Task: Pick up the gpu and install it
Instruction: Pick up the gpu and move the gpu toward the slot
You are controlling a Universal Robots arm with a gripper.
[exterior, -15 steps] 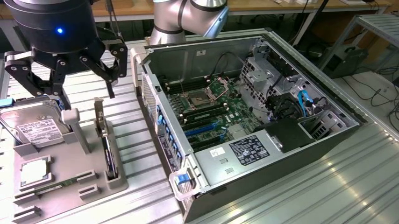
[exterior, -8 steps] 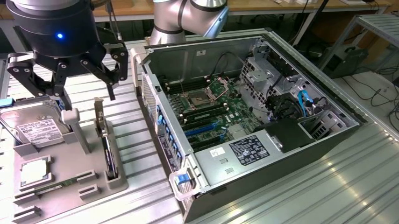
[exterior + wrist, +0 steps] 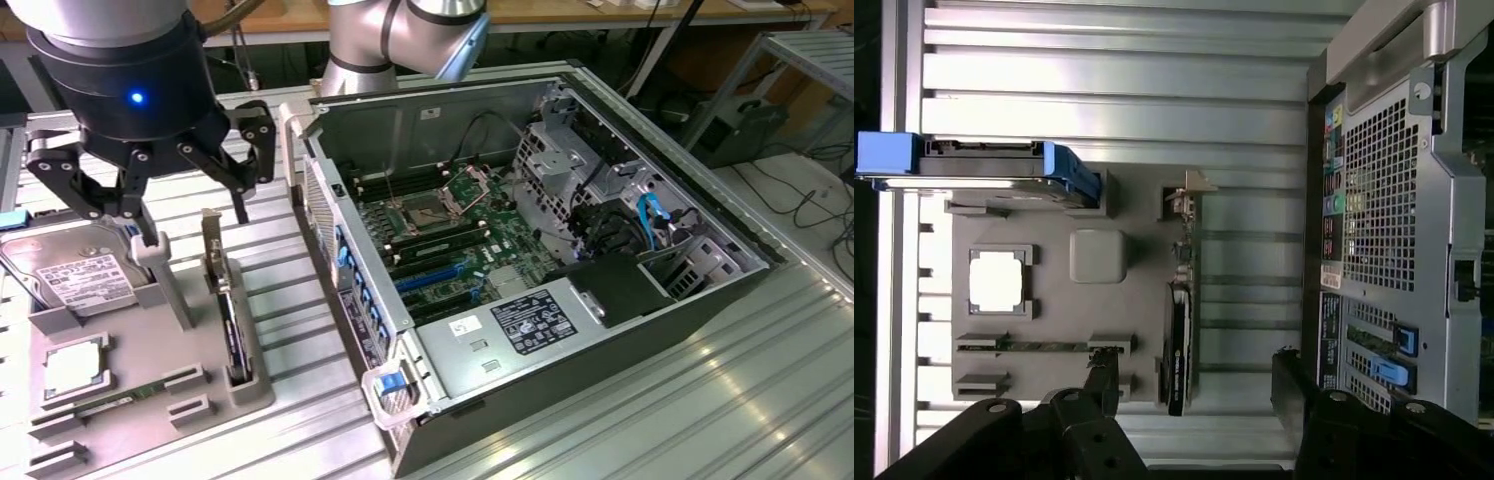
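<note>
**Open gripper over gpu, card in its tray slot**

Exterior view, nearest first. The grey tray (image 3: 200, 405) lies at 8 o'clock on the slatted metal table (image 3: 694, 400). It holds a memory stick (image 3: 114, 395), a CPU (image 3: 74, 365) and, farther back, a hard drive (image 3: 67, 270).

The gpu (image 3: 230, 320) stands on its long edge in a slot along the tray's side nearest the computer case (image 3: 441, 110). Its long axis runs roughly 6 to 12 o'clock. The silvery bracket end points to 12, away from the camera.

The gripper (image 3: 187, 215) hangs above the bracket end at 10 o'clock. Its jaws are spread wide and hold nothing. The wrist points straight down, and the arm (image 3: 400, 40) bends away toward 12 o'clock behind the case. The case lies open from centre to 3 o'clock, motherboard exposed.

In the wrist view the gpu (image 3: 1179, 330) lies edge-on between the two dark fingers (image 3: 1104, 385), apart from both. The gripper (image 3: 1194, 385) straddles its line, with the tray (image 3: 1054, 310) beneath and the case (image 3: 1394, 200) beside.
</note>
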